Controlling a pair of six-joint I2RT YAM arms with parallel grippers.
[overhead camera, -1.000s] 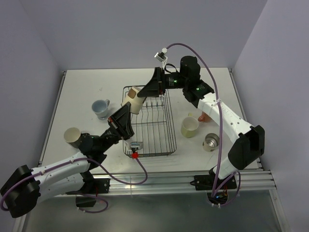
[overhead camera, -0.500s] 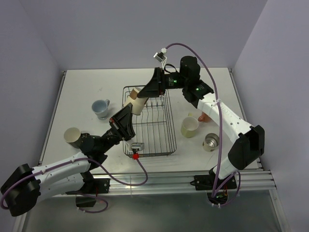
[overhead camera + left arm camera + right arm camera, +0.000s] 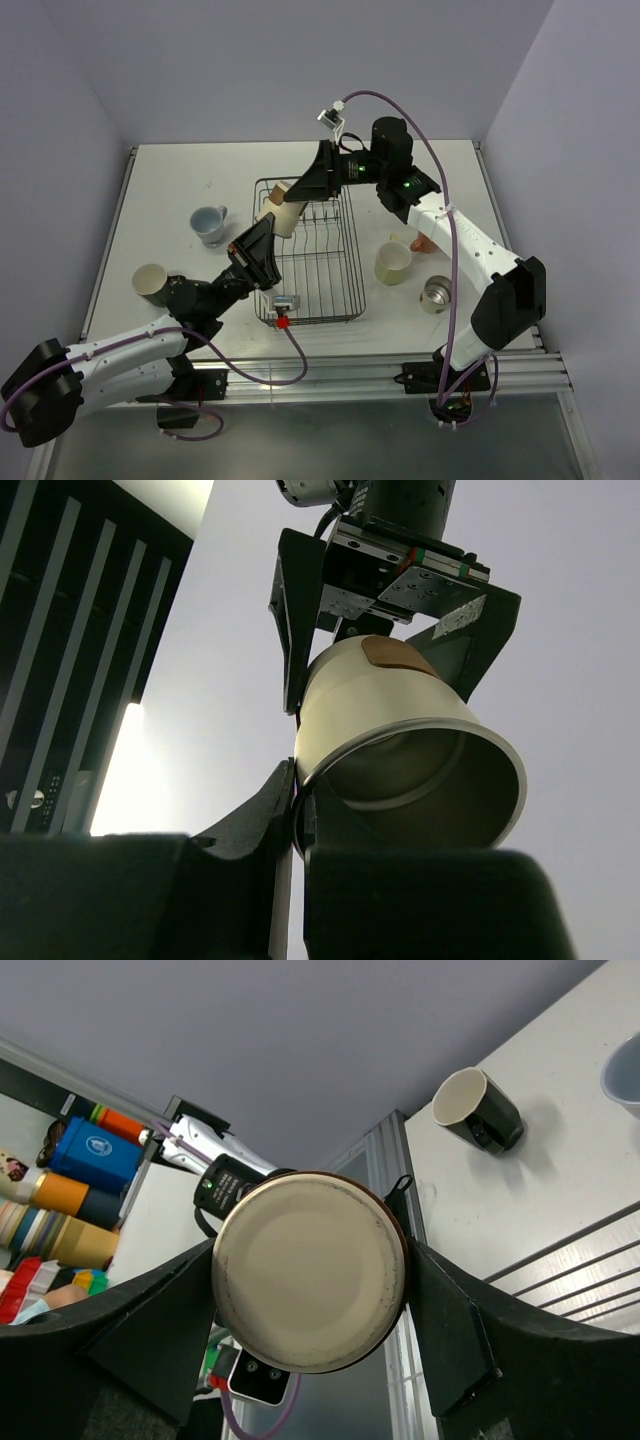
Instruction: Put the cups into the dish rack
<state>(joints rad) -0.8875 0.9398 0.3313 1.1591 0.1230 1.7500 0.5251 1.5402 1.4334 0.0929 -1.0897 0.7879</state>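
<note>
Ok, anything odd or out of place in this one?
Nothing spilled or broken. Oddest: the tan tumbler hangs tilted above the dish rack's far left corner, clamped at its rim by the left gripper, with the right gripper closing on its base.

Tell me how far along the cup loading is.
Done: nothing; the dish rack holds no cups. In hand: the left gripper grips a tan tumbler above the rack's far-left corner. Left: that one, plus the blue-grey mug, black cup, yellow mug, pink mug and metal-lined tumbler on the table.
</note>
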